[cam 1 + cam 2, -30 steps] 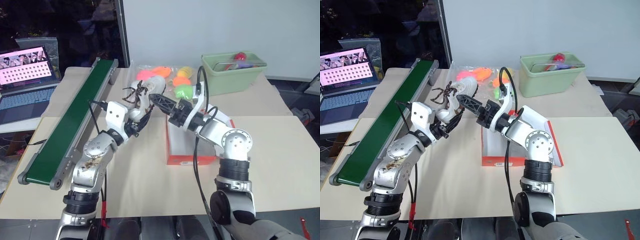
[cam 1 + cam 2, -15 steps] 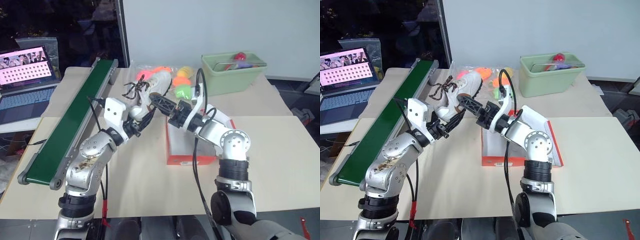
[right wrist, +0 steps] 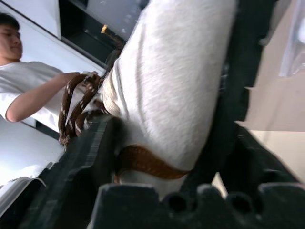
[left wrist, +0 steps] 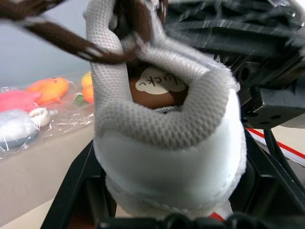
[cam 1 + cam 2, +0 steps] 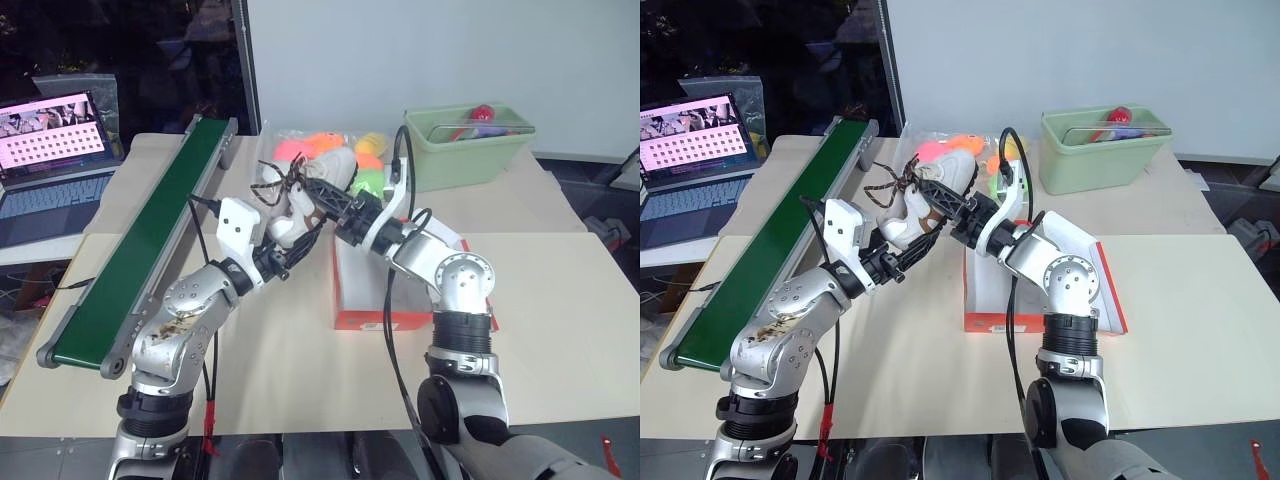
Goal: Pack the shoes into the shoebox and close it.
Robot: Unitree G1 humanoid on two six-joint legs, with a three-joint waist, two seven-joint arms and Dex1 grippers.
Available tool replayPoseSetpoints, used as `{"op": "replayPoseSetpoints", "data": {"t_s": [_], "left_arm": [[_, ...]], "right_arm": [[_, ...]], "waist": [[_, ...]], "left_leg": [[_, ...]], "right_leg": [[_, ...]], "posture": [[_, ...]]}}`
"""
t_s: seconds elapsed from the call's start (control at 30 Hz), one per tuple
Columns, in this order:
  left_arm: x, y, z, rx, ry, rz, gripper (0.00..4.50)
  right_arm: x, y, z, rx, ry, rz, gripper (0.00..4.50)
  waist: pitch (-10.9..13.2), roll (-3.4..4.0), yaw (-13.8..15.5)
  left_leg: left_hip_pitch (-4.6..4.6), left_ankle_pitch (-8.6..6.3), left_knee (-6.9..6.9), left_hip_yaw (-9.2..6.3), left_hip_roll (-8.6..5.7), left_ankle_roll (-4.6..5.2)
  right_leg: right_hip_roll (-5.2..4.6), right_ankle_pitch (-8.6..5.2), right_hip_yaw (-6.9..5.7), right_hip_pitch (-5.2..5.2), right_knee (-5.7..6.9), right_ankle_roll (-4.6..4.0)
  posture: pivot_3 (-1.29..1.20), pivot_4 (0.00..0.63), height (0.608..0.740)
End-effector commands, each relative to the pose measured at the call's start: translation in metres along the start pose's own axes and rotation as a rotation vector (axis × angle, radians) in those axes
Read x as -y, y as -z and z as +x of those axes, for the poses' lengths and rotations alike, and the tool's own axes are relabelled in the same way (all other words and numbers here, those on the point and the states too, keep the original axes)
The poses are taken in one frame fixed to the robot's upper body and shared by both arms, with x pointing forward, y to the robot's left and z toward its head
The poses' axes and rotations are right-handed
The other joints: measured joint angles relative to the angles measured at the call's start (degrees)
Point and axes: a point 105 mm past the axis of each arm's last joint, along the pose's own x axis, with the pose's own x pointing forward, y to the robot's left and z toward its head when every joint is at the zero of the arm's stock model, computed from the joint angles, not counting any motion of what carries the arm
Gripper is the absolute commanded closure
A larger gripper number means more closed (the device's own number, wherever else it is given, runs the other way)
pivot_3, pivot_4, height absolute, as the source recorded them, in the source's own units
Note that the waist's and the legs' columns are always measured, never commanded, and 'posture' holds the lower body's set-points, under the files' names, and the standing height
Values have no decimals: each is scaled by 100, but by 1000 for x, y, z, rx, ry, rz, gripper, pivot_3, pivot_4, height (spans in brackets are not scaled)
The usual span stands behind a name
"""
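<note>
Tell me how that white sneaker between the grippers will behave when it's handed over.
The sneaker looks light; the left gripper holds it aloft by the heel alone. Its mesh collar probably squashes under a pinch. The loose laces dangle floppily and may snag on the right gripper or the shoebox.

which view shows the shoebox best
The right eye view: the open red-orange shoebox lies beside the right arm, its white inside and raised lid visible. The left eye view shows the same, more hidden by the arm. The left wrist view catches a red edge; the shoe fills both wrist views.
</note>
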Motion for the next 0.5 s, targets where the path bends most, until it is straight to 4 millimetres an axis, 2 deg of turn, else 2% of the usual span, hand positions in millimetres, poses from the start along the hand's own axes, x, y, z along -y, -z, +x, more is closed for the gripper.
{"op": "replayPoseSetpoints", "data": {"t_s": [0.03,0.07,0.27,0.33,0.37,0.43,0.5], "left_arm": [[14,-10,6,39,60,32,1960],[14,-10,6,37,58,33,1960],[16,-2,7,14,68,51,1960],[16,-2,7,24,70,37,1123],[18,1,7,8,82,53,974],[21,7,6,-23,97,83,130],[19,7,5,-23,92,72,56]], "right_arm": [[-25,-1,3,-12,-81,-83,2727],[-29,1,2,-25,-93,-92,3030],[-47,1,3,-31,-165,-79,3030],[-50,-5,5,6,-166,-56,3073],[-48,-13,6,50,-144,-31,3073],[-44,-24,7,107,-104,-8,3073],[-35,-36,5,150,-34,-15,3073]], "waist": [[0,0,0],[0,0,-1],[0,0,-7],[0,0,-5],[0,0,-9],[1,2,-17],[2,3,-4]], "left_leg": [[0,0,0,0,0,0],[0,0,0,0,0,0],[1,0,0,0,1,0],[0,0,0,0,1,0],[0,0,0,0,1,0],[0,0,0,0,2,0],[0,0,0,0,2,0]], "right_leg": [[0,0,0,0,0,0],[0,0,0,0,0,0],[1,0,0,0,0,0],[1,0,0,0,0,0],[1,0,0,0,0,0],[2,0,1,-1,0,0],[2,0,1,-2,1,0]], "posture": [[0,150,729],[0,150,729],[0,150,729],[0,150,729],[0,150,729],[0,150,729],[0,150,729]]}}
